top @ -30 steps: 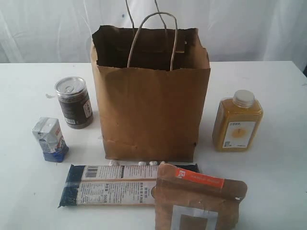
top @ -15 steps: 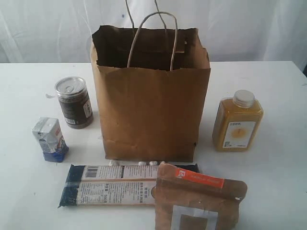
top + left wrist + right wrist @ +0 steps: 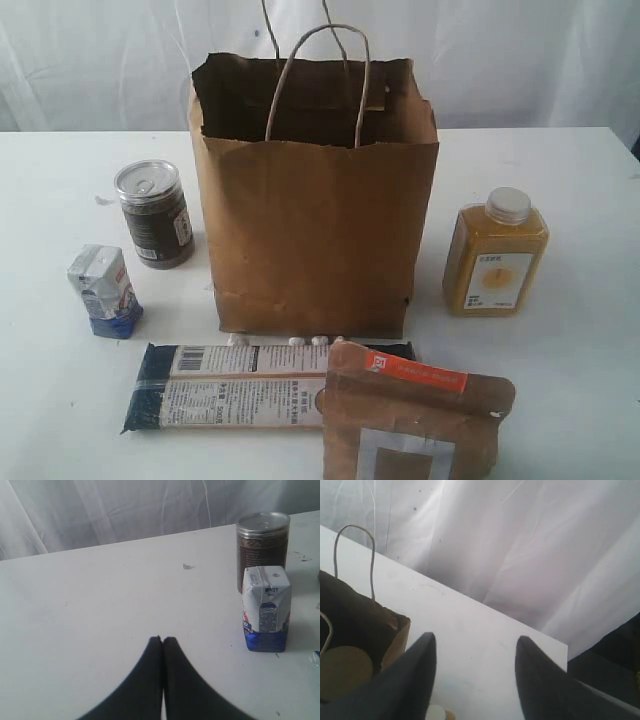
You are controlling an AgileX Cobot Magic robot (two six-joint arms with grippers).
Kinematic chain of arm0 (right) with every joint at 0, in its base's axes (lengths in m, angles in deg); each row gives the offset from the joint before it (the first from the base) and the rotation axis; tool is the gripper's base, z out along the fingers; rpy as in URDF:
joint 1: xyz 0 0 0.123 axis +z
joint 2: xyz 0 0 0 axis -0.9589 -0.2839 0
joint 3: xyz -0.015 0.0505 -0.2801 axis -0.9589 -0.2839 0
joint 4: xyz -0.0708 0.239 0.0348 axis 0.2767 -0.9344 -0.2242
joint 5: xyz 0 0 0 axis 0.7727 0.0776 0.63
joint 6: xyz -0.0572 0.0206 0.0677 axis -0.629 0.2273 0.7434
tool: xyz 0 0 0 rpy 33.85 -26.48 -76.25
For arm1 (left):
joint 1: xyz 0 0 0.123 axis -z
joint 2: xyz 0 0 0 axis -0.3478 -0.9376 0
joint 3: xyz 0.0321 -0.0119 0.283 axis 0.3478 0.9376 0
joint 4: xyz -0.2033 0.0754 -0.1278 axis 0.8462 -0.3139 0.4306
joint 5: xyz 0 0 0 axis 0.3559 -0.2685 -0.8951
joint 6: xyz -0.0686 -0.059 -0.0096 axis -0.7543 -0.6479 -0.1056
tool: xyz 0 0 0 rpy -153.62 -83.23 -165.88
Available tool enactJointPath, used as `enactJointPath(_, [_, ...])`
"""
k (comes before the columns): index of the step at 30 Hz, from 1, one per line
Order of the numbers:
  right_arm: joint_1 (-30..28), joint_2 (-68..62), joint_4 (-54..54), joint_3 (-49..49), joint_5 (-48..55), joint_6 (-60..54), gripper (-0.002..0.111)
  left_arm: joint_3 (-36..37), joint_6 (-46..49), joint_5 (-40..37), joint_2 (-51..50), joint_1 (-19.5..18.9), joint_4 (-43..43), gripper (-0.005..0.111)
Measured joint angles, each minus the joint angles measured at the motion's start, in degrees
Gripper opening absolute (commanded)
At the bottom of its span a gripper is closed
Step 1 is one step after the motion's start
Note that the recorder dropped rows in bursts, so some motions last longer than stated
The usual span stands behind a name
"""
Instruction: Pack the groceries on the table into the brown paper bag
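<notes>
Exterior view: the brown paper bag (image 3: pixel 315 230) stands upright and open in the middle of the white bench (image 3: pixel 560 390), its cord handles rising above the ragged top edge. To its left stands the dark can (image 3: pixel 153 215) with a silver pull-tab lid, and nearer the camera the small white-blue carton (image 3: pixel 103 290), also upright. The orange juice bottle (image 3: pixel 495 255) stands to the bag's right. The long dark-blue packet (image 3: pixel 225 385) lies flat in front of the bag, and the brown pouch with an orange strip (image 3: pixel 410 420) overlaps its right end. No arm shows in this view.

In the left wrist view the left arm's fingers (image 3: pixel 147 680) are pressed together with nothing between them, over bare bench, near the carton and can.

In the right wrist view the right arm's fingers (image 3: pixel 415 680) stand spread, pinching nothing, above the bench by the bag's open mouth. A round tan shape (image 3: pixel 345 672) lies inside the bag; what it is cannot be told.
</notes>
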Motion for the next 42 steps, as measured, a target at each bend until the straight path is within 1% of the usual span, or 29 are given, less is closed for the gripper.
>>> enactJointPath(5, [0.0, 2.2, 0.3, -0.9, 0.0, 0.2, 0.046, 0.0, 0.0, 0.0, 0.0, 0.0, 0.0, 0.000])
enactJointPath(8, [0.0, 3.7, 0.8, -4.0, 0.0, 1.1, 0.046, 0.0, 0.0, 0.0, 0.0, 0.0, 0.0, 0.000])
enactJointPath(19, [0.0, 8.8, 3.9, -25.5, 0.0, 5.6, 0.046, 0.0, 0.0, 0.0, 0.0, 0.0, 0.0, 0.000])
enactJointPath(28, [0.0, 13.5, 3.3, -44.2, 0.0, 12.9, 0.045, 0.0, 0.0, 0.0, 0.0, 0.0, 0.0, 0.000])
enactJointPath(30, [0.0, 16.1, 2.6, -48.1, -0.3, 15.5, 0.038, 0.0, 0.0, 0.0, 0.0, 0.0, 0.0, 0.000])
enactJointPath(32, [0.0, 19.8, 1.1, -51.6, -2.3, 18.2, 0.028, 0.0, 0.0, 0.0, 0.0, 0.0, 0.0, 0.000])
enactJointPath(36, [0.0, 28.6, -3.4, -56.6, -7.8, 20.4, 0.001, 0.0, 0.0, 0.0, 0.0, 0.0, 0.0, 0.000])
enactJointPath(42, [0.0, 44.1, -14.6, -63.4, -14.3, 20.9, 0.000, 0.0, 0.0, 0.0, 0.0, 0.0, 0.0, 0.000])
